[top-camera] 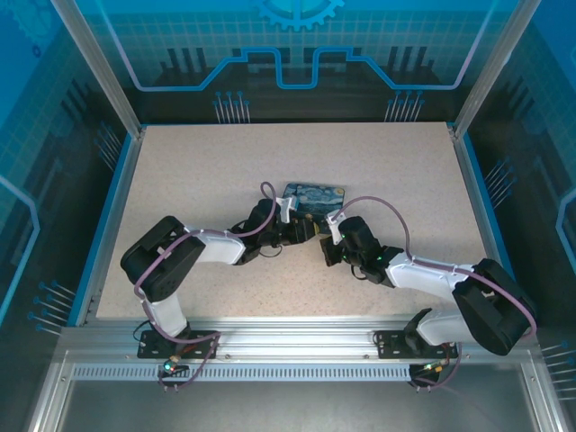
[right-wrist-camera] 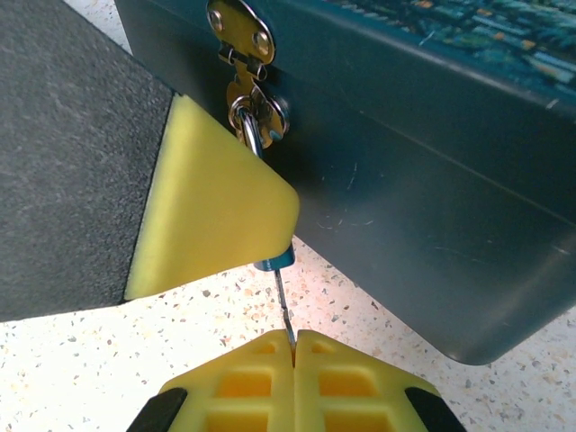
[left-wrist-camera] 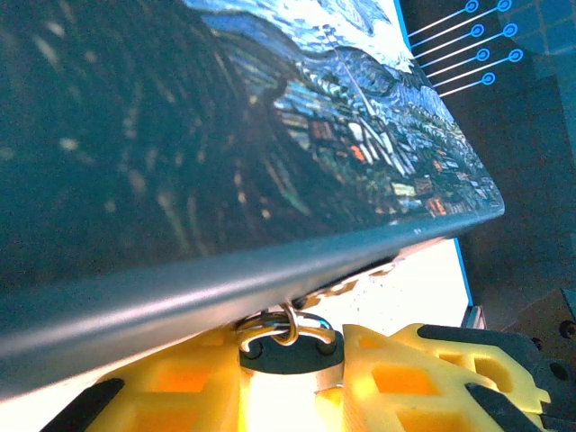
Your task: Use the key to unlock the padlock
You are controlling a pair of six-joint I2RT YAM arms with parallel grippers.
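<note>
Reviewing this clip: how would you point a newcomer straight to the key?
Find the blue painted tin at the middle of the table; a tiny padlock hangs from the gold hasp on its side wall. The key is the thin metal sliver running from the padlock's bluish underside down into the shut right gripper, far slimmer than the silvery shackle above it.

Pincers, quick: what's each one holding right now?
Left pincer: closed on the padlock.
Right pincer: shut on the key.
</note>
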